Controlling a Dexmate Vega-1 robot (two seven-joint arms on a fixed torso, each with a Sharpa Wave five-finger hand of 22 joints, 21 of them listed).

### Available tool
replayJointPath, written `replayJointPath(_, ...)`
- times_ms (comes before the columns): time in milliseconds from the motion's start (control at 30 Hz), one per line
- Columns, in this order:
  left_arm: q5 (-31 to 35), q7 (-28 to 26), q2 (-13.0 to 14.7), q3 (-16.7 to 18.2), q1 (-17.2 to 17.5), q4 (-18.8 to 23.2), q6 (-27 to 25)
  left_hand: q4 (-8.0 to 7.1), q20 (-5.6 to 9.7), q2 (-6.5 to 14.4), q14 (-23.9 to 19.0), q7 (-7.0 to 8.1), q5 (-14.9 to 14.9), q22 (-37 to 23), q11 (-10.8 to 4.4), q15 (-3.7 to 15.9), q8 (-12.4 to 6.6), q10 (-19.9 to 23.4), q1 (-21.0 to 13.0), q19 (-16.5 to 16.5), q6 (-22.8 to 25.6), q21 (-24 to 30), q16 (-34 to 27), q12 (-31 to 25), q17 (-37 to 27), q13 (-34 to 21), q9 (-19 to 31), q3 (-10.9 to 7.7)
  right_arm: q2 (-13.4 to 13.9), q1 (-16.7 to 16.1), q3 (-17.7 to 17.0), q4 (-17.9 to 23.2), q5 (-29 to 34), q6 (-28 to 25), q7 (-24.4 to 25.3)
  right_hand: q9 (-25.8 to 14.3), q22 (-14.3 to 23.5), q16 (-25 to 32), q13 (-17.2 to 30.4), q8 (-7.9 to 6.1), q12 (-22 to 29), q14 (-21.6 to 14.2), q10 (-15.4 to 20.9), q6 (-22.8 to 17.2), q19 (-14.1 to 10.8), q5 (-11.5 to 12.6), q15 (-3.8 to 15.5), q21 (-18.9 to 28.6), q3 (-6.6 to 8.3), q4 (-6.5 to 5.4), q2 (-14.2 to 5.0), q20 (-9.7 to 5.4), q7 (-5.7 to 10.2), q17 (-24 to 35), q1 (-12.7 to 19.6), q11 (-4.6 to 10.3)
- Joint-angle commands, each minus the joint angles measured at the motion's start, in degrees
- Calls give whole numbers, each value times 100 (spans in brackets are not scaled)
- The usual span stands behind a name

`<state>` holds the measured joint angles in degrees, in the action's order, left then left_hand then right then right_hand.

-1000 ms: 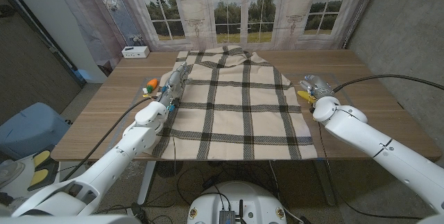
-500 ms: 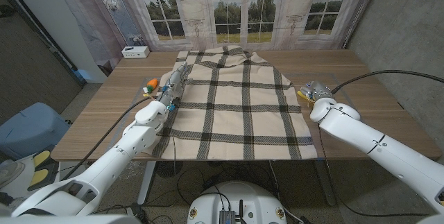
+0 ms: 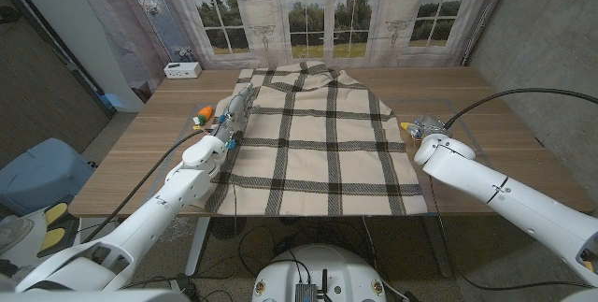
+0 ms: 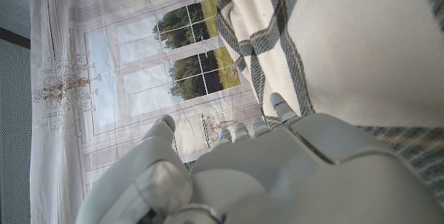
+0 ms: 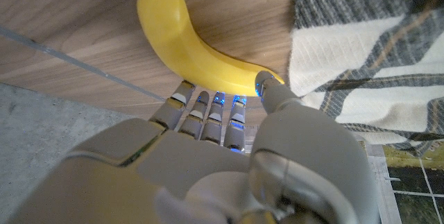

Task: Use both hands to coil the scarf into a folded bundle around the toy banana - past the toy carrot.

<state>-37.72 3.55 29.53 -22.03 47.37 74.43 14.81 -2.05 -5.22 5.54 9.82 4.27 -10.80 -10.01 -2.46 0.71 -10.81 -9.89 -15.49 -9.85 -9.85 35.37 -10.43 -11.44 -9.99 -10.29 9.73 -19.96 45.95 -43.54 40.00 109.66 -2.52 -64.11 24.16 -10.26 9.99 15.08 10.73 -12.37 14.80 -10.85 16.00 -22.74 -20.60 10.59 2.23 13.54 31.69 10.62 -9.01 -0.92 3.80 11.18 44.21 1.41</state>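
Since a second ago, right hand (image 3: 428,126) lowered onto toy banana (image 5: 201,54), fingers touching, grip uncertain; left hand (image 3: 232,115) hovers above scarf (image 3: 322,143), state unclear; coiling unstarted.

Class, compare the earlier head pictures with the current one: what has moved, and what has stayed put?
The right hand has drawn in toward the scarf's right edge, closing over the toy banana, which now barely shows past it in the head view. The left hand stays above the scarf's left edge; scarf and toy carrot have not moved.

The scarf (image 3: 322,138) lies mid-table, toy carrot (image 3: 202,112) to its left, toy banana (image 3: 408,128) at its right edge.
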Motion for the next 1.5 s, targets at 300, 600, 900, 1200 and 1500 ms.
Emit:
replayJointPath(300,-20,-2,6,16,21,5,2,27,-52,52,682,0,-37,-12,38,-41,13,-709,22,-621,-283,-38,-34,-25,-19,-26,19,-4,-121,379,711,-311,541,-585,174,-37,48,629,87,-134,198,-1290,1186,-1215,-749,20,752,178,-232,-7,236,-126,158,356,1547,235)
replayJointPath(600,-36,22,11,25,4,-29,-6,25,-62,59,686,11,-38,-13,34,-39,17,-707,34,-619,-271,-62,-32,-23,-20,-26,19,0,-264,90,642,-453,1017,-194,831,-233,289,2692,947,-738,1699,-3211,3339,-3482,-1580,-30,1115,879,-1044,-88,87,-246,195,2556,3269,349)
replayJointPath(900,-36,46,0,16,-29,-80,-10,27,-51,61,690,17,-38,-14,31,-37,22,-712,41,-608,-268,-80,-29,-20,-19,-26,19,3,-346,-153,503,-408,1516,250,1360,-257,339,2735,1103,-796,1887,-3406,3471,-3622,-1684,-13,1124,1049,-1090,-76,115,-244,167,2725,3426,320)
replayJointPath(1200,-37,54,-11,12,-37,-105,-1,32,-49,65,690,28,-38,-14,34,-33,29,-712,45,-606,-271,-105,-28,-18,-18,-26,19,4,-380,-140,563,-359,2127,730,1519,-264,354,2683,1165,-809,1939,-3436,3469,-3657,-1670,-2,1123,1104,-1101,-86,130,-240,171,2761,3471,331)
replayJointPath(1500,-33,26,-9,24,-11,-87,15,45,-49,73,690,29,-39,-15,30,-44,35,-719,38,-596,-276,-130,-26,-14,-16,-26,20,-1,-426,48,643,-497,2540,1396,1193,-268,365,2611,1208,-817,1976,-3463,3465,-3681,-1641,4,1123,1154,-1112,-106,144,-230,193,2782,3491,336)
